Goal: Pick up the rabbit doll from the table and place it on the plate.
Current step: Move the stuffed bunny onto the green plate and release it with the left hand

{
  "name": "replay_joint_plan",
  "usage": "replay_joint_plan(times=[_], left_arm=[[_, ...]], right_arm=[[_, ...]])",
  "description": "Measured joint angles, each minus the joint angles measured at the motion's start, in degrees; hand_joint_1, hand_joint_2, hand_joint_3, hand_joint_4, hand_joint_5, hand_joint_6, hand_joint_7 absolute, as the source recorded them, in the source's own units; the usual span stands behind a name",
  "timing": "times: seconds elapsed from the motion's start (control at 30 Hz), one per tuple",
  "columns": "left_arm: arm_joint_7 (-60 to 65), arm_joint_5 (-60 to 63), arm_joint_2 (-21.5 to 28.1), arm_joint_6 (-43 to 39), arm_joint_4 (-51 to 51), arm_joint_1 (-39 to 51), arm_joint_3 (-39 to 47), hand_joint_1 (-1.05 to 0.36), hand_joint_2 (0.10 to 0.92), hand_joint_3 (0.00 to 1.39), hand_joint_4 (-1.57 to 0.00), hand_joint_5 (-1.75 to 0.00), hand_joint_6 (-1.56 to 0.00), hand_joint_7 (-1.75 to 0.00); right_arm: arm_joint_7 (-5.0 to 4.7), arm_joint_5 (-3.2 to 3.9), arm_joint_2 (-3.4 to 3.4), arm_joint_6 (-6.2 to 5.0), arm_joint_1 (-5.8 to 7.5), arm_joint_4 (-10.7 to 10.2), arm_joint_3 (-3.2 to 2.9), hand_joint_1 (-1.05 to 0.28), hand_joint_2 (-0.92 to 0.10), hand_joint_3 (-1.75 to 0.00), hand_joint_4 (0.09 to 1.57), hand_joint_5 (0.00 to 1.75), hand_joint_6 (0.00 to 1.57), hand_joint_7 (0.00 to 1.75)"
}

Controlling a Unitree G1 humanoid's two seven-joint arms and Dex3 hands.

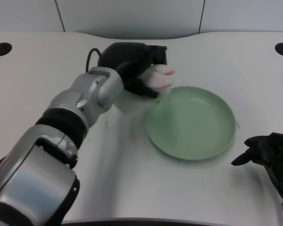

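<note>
Left hand (132, 66) is seen closed around the rabbit doll (159, 78), fingers wrapped over its body so that only the white and pink end is shown. It is held above the table (47, 61), toward the far edge, at the plate's far-left rim. The silver forearm (87, 96) is stretched forward from the near-left corner. The green plate (191, 122) is set right of centre.

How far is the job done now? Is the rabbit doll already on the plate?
Not yet. Done: the left robot hand has picked up the rabbit doll. In hand: it holds the doll by the green plate at its upper-left rim. Left: set it on the plate and let go.
</note>
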Motion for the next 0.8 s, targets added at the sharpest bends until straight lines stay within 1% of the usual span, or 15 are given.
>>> replay_joint_plan(times=[0.03,0.07,0.13,0.2,0.23,0.33,0.4,0.43,0.5,0.53,0.57,0.6,0.67,0.77,0.8], left_arm=[[0.0,0.0,-0.8,0.0,0.0,-0.3,-0.2,-0.09,0.871,0.07,-0.84,-1.75,-0.67,-1.75],[0.0,0.2,-1.7,0.0,0.1,-0.6,-0.7,-0.08,0.872,0.07,-0.85,-1.75,-0.68,-1.75],[0.0,0.8,-3.0,-0.1,0.2,-0.9,-1.3,-0.08,0.871,0.07,-0.87,-1.75,-0.69,-1.75],[0.0,1.0,-3.7,-0.1,0.3,-0.9,-1.5,-0.08,0.871,0.08,-0.87,-1.75,-0.7,-1.75],[0.0,1.0,-4.1,0.0,0.6,-1.0,-1.6,-0.13,0.89,0.09,-0.83,-1.75,-0.69,-1.75],[0.0,1.0,-6.8,0.5,1.8,-1.4,-1.8,-0.17,0.897,0.1,-0.82,-1.75,-0.69,-1.75],[0.0,1.0,-8.5,0.8,2.3,-1.5,-1.9,-0.16,0.881,0.1,-0.77,-1.75,-0.66,-1.75],[-0.4,1.0,-9.3,0.9,2.4,-1.7,-1.9,-0.15,0.872,0.1,-0.78,-1.75,-0.68,-1.75],[-1.8,0.7,-10.3,0.9,2.7,-2.1,-1.7,-0.14,0.868,0.11,-0.79,-1.75,-0.69,-1.75],[-2.5,0.5,-10.7,1.1,2.8,-2.2,-1.4,-0.14,0.87,0.12,-0.74,-1.75,-0.66,-1.75],[-3.1,0.2,-11.2,1.4,2.9,-2.3,-1.2,-0.14,0.871,0.13,-0.69,-1.73,-0.64,-1.74],[-3.5,-0.2,-11.6,1.7,3.0,-2.3,-1.0,-0.15,0.871,0.13,-0.67,-1.64,-0.61,-1.72],[-3.7,-0.3,-12.3,2.1,3.4,-2.3,-1.0,-0.18,0.861,0.14,-0.67,-1.46,-0.62,-1.55],[-4.0,-0.3,-13.0,2.1,3.9,-2.3,-1.0,-0.18,0.844,0.15,-0.71,-1.44,-0.65,-1.48],[-4.0,-0.3,-13.2,2.1,4.0,-2.3,-1.0,-0.19,0.843,0.15,-0.68,-1.39,-0.64,-1.41]], right_arm=[[-0.41,-0.21,0.32,0.0,0.0,0.0,0.1,-1.05,-0.82,0.0,1.35,0.77,1.57,0.3],[-0.77,-0.57,0.45,0.0,0.06,0.0,0.22,-1.05,-0.82,0.0,1.36,0.77,1.57,0.3],[-1.23,-0.97,0.45,-0.02,0.22,0.0,0.33,-1.05,-0.83,0.0,1.36,0.77,1.57,0.31],[-1.45,-1.37,0.45,-0.06,0.37,0.0,0.4,-1.05,-0.83,0.0,1.36,0.77,1.57,0.31],[-1.45,-1.49,0.44,-0.15,0.53,0.0,0.41,-1.05,-0.83,0.0,1.36,0.77,1.57,0.31],[-1.08,-1.55,0.45,-0.39,0.88,0.0,0.43,-1.05,-0.83,-0.01,1.36,0.76,1.57,0.3],[-0.15,-1.49,0.63,-0.45,0.93,0.0,0.61,-1.05,-0.83,0.0,1.35,0.76,1.57,0.3],[0.04,-1.43,0.72,-0.44,1.01,-0.1,0.65,-1.05,-0.82,0.0,1.36,0.76,1.57,0.29],[0.16,-1.32,0.99,-0.43,1.31,-0.4,0.65,-1.05,-0.82,0.0,1.36,0.75,1.57,0.29],[0.14,-1.31,1.13,-0.44,1.44,-0.6,0.66,-1.05,-0.82,0.0,1.36,0.75,1.57,0.3],[0.11,-1.34,1.23,-0.45,1.58,-0.6,0.67,-1.05,-0.82,0.0,1.36,0.75,1.57,0.3],[-0.03,-1.45,1.35,-0.45,1.7,-0.7,0.71,-1.05,-0.82,0.0,1.36,0.75,1.57,0.3],[-0.47,-1.73,1.69,-0.45,2.04,-1.0,0.92,-1.05,-0.82,0.0,1.36,0.75,1.57,0.31],[-1.28,-2.02,2.07,-0.45,2.36,-1.4,1.64,-1.05,-0.82,0.0,1.37,0.74,1.57,0.32],[-1.46,-2.07,2.14,-0.45,2.39,-1.6,1.83,-1.05,-0.82,0.0,1.37,0.74,1.57,0.32]])
